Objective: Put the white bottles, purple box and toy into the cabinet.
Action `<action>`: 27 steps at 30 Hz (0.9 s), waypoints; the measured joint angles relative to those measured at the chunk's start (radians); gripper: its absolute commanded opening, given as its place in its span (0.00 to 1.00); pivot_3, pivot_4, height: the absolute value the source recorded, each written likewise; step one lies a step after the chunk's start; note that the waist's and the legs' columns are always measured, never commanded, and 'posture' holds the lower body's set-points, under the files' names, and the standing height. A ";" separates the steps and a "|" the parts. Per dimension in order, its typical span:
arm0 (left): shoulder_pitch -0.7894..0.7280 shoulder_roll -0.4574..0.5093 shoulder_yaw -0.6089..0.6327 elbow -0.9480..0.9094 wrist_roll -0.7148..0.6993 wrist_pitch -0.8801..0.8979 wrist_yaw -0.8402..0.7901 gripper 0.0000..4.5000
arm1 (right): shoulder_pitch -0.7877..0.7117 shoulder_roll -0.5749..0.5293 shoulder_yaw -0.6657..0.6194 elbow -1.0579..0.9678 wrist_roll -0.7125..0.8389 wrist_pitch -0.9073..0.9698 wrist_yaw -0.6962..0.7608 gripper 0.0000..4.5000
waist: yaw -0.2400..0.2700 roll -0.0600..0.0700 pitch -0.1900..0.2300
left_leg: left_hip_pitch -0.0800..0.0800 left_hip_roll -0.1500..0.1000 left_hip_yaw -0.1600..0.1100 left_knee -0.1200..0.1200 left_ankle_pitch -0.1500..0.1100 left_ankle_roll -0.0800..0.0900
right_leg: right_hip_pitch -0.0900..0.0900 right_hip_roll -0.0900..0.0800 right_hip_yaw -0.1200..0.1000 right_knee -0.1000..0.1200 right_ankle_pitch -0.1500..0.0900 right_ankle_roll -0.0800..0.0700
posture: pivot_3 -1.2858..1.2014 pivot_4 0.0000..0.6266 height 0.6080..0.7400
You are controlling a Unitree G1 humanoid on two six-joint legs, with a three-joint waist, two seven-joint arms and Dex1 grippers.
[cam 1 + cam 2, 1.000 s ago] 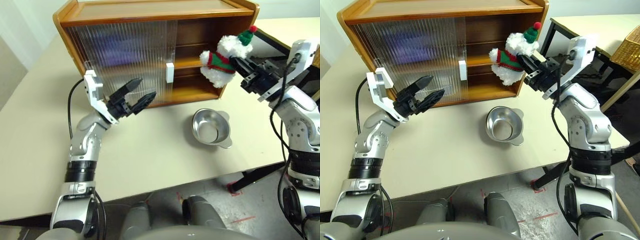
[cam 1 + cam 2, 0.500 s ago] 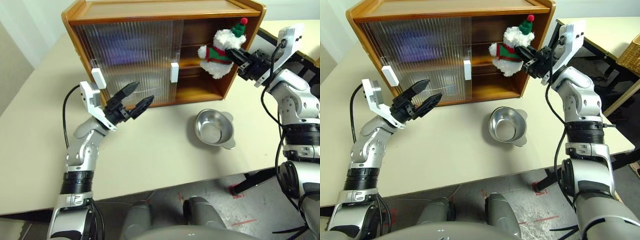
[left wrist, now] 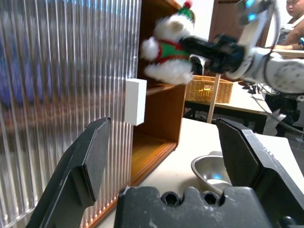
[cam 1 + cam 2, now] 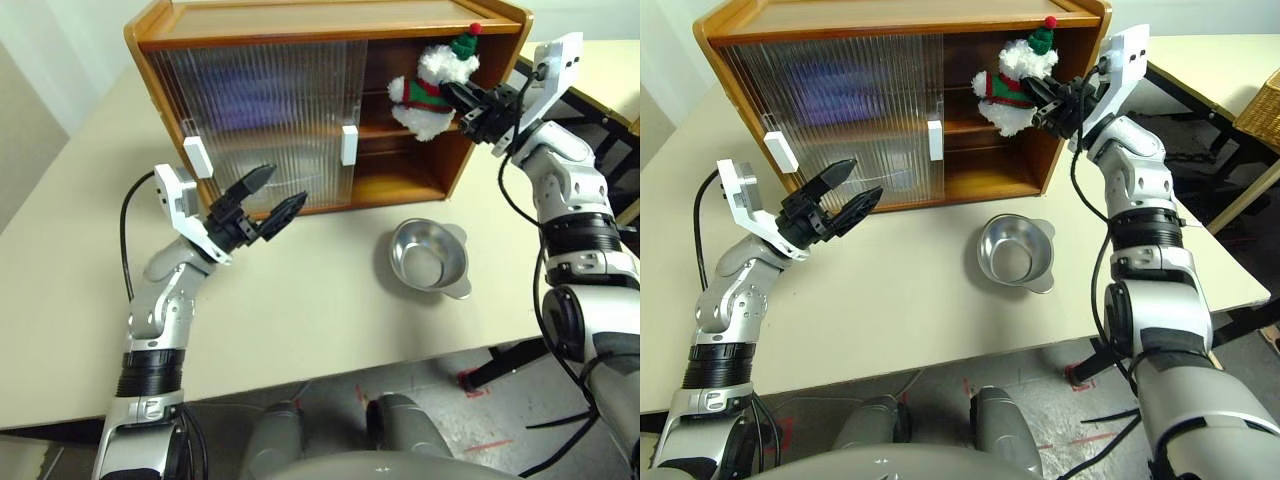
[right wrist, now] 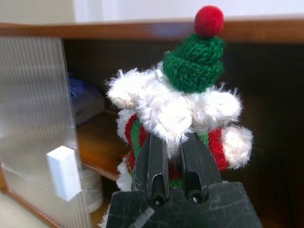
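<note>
1. The right gripper [image 4: 462, 97] is clamped on the toy [image 4: 428, 88], a white plush figure with a red-and-green scarf, green hat and red pompom, held in the air at the open right side of the cabinet [image 4: 300, 30], level with the upper compartment.
2. In the right wrist view the two black fingers [image 5: 151, 166] press close together into the back of the toy [image 5: 175, 111], which faces into the dark interior above the middle shelf.
3. The left gripper [image 4: 265, 200] hovers just in front of the ribbed sliding doors, its fingers spread wide apart and holding nothing.
4. The sliding doors [image 4: 255, 125] cover the left and middle of the cabinet; one white block handle [image 4: 350, 145] sits at the edge of the opening, another [image 4: 196, 158] near the left end.
5. Behind the translucent doors a purple shape [image 4: 250, 100] shows on the upper level, too blurred to make out; in the right wrist view a bluish-purple soft pack [image 5: 83, 99] lies on the shelf past the door edge.
6. A round steel bowl [image 4: 430, 258] stands on the cream table [image 4: 320, 310], in front of the cabinet's open side.
</note>
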 measured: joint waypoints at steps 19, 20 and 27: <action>0.104 0.003 0.027 -0.134 -0.011 0.024 0.089 1.00 | -0.229 0.062 0.001 0.445 -0.159 -0.226 -0.064 0.03 | 0.031 0.000 0.000 | 0.001 0.000 0.000 -0.002 0.000 -0.001 | -0.001 0.000 0.000 0.002 0.001 -0.004 | 0.61 0.00 1.00; 0.114 0.003 0.028 -0.142 -0.011 0.025 0.094 1.00 | -0.233 0.064 0.001 0.451 -0.168 -0.231 -0.072 0.03 | 0.037 0.000 0.000 | 0.001 0.000 0.000 -0.002 0.000 -0.001 | -0.001 0.000 0.000 0.002 0.001 -0.004 | 0.61 0.00 1.00; 0.143 0.003 0.031 -0.160 -0.013 0.028 0.114 1.00 | -0.263 0.066 0.008 0.489 -0.221 -0.211 -0.142 0.19 | 0.073 0.000 0.000 | 0.001 0.000 0.000 -0.002 -0.001 -0.002 | -0.002 0.000 -0.001 0.002 0.000 -0.005 | 0.62 0.00 1.00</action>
